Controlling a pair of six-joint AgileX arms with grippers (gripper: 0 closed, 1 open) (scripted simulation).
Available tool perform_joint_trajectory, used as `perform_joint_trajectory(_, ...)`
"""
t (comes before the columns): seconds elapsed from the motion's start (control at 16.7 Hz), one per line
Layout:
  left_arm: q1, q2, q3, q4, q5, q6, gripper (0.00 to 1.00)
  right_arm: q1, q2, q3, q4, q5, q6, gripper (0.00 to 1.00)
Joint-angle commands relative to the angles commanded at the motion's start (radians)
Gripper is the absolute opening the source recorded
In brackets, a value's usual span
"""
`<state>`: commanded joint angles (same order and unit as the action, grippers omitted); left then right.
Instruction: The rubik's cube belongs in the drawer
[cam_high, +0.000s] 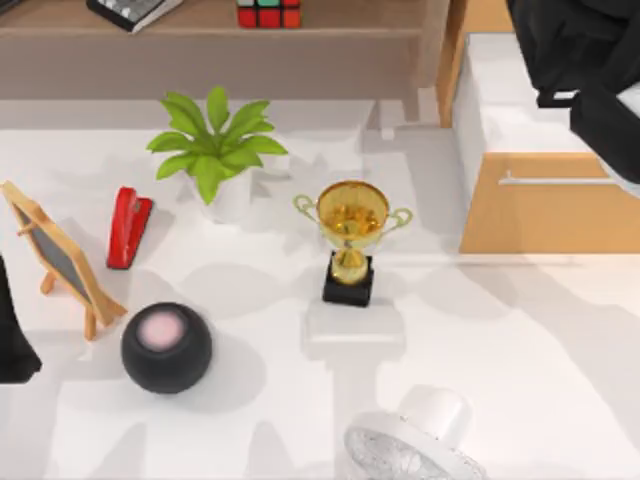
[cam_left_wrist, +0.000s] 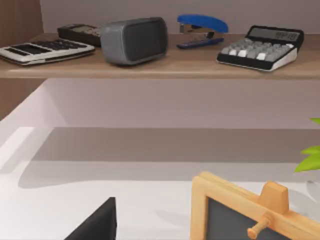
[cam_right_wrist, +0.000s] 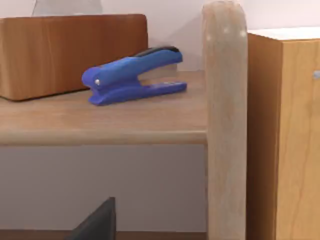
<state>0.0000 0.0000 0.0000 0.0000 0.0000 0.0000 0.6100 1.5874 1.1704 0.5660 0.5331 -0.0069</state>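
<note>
Arms first: the right arm (cam_high: 590, 80) is a dark mass in the upper right corner of the top view, hanging over the drawer (cam_high: 548, 215); its fingers are hidden, so I cannot tell whether that gripper is open or closed. The left arm (cam_high: 12, 330) is a black shape at the left edge, about mid-height, beside a small wooden easel chalkboard (cam_high: 58, 258); its finger state cannot be told either.

The drawer sits at the right side of the top view, a light-wood box with a white inside and a thin silver handle (cam_high: 560, 180) across its front panel. The rubik's cube (cam_high: 268, 13) rests on a wooden shelf (cam_high: 200, 25) at the top edge, centre-left, well apart from the drawer, with a calculator (cam_high: 130, 10) near it.

On the white table (cam_high: 520, 360), a potted green plant (cam_high: 215, 145) stands in the upper middle, a red stapler (cam_high: 128, 226) to its left, a gold trophy cup (cam_high: 352, 235) on a black base in the centre, a black round speaker (cam_high: 166, 347) lower left, and a white fan (cam_high: 420, 445) at the bottom edge.

The left wrist view shows the shelf holding calculators, a grey speaker (cam_left_wrist: 134, 40) and a blue stapler (cam_left_wrist: 201, 30). The right wrist view shows a blue stapler (cam_right_wrist: 132, 75) on the shelf.
</note>
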Motion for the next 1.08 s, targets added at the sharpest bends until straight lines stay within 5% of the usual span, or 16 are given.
perform_joint_trajectory(0.54, 0.000, 0.000, 0.000, 0.000, 0.000, 0.000, 1.00, 0.187, 0.764, 0.504, 0.107, 0.281, 0.017, 1.00)
perform_joint_trajectory(1.08, 0.000, 0.000, 0.000, 0.000, 0.000, 0.000, 1.00, 0.202, 0.852, 0.573, 0.114, 0.319, 0.022, 1.00)
